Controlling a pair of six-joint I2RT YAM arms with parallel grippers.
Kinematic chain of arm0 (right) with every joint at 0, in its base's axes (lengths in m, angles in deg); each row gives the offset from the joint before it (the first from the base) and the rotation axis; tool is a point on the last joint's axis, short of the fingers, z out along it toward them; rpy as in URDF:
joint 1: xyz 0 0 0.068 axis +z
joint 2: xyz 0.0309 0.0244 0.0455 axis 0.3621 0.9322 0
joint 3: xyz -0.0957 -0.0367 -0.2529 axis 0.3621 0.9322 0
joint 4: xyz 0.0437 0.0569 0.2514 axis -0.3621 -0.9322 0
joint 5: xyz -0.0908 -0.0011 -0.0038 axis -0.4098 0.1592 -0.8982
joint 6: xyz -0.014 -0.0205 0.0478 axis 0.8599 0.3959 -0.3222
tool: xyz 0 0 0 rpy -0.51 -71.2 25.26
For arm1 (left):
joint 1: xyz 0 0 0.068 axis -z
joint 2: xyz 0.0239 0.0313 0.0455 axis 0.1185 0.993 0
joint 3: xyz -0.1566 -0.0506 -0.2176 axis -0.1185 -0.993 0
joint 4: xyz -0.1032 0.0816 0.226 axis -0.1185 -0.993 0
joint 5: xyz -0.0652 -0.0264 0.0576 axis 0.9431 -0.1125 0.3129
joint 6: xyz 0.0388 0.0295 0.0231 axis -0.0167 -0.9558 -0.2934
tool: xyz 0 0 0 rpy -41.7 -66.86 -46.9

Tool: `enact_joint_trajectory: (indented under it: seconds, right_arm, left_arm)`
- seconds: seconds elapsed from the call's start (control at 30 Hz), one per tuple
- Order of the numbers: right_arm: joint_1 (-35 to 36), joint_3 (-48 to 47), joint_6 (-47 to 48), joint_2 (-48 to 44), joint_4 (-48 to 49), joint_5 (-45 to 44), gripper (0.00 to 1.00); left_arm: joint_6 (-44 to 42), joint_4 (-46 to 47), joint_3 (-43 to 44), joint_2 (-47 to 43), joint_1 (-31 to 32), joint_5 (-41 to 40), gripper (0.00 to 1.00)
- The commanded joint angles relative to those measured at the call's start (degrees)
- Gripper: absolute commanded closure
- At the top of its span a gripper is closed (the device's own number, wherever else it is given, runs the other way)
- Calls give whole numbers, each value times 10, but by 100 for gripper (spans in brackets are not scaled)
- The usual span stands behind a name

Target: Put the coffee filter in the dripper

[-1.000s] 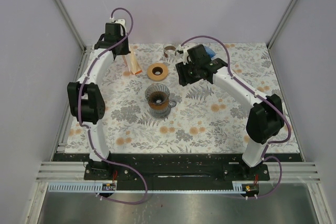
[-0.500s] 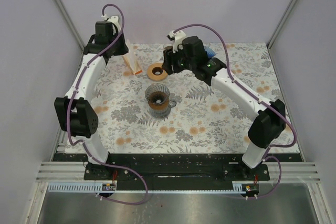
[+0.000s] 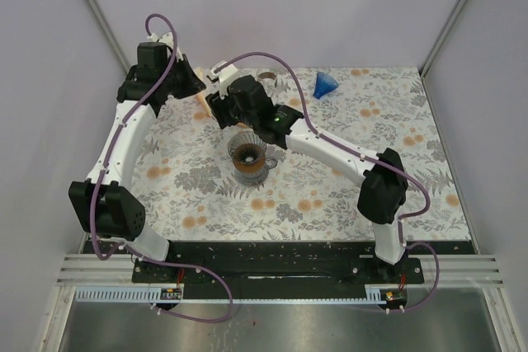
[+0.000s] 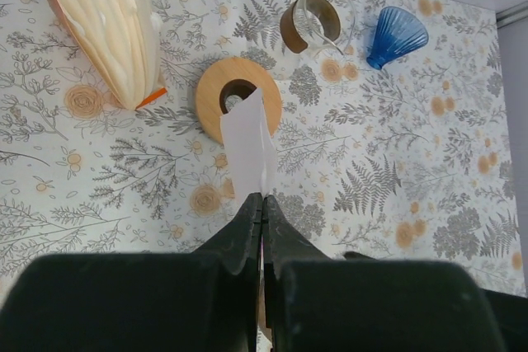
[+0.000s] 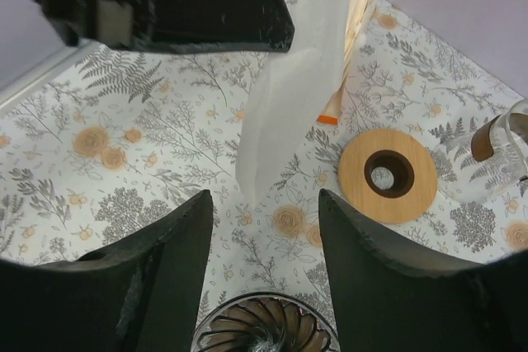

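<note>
My left gripper (image 4: 262,200) is shut on a white paper coffee filter (image 4: 247,147), held by its side edge above the table. The filter also shows in the right wrist view (image 5: 290,100), hanging just ahead of my right gripper (image 5: 266,232), which is open and empty. The ribbed glass dripper (image 3: 247,157) stands mid-table; its rim (image 5: 264,331) lies just below and between the right fingers. In the top view the left gripper (image 3: 194,84) and the right gripper (image 3: 218,105) are close together at the back left.
A stack of filters in an orange-edged holder (image 4: 107,22) lies back left. A wooden ring (image 4: 239,101) lies on the floral cloth, a brown-banded glass (image 4: 309,18) and a blue ribbed cone (image 4: 398,35) behind it. The right arm spans above the dripper.
The right arm has swung left from the back middle over the wooden ring to the left gripper. The left arm has risen higher above the table.
</note>
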Motion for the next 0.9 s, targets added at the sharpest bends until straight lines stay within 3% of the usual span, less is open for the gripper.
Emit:
enact_joint_trajectory:
  seconds: [0.0, 0.27, 0.5, 0.67, 0.8, 0.87]
  right_arm:
    - [0, -33, 17, 4, 4, -48, 39]
    - [5, -43, 28, 32, 9, -43, 36]
    - [5, -74, 49, 60, -8, -84, 45]
    - [5, -89, 57, 75, -11, -95, 46]
    - [5, -100, 60, 82, -7, -96, 53]
    - [5, -105, 61, 86, -7, -96, 64]
  left_arm:
    - [25, 11, -7, -41, -2, 21, 100]
    - [32, 9, -10, -49, -2, 32, 100]
    - [27, 10, -11, -53, -1, 34, 100]
    - [29, 10, -12, -52, 2, 42, 100]
    - [28, 10, -19, -51, 6, 47, 100]
    - [26, 10, -23, -50, 8, 48, 100]
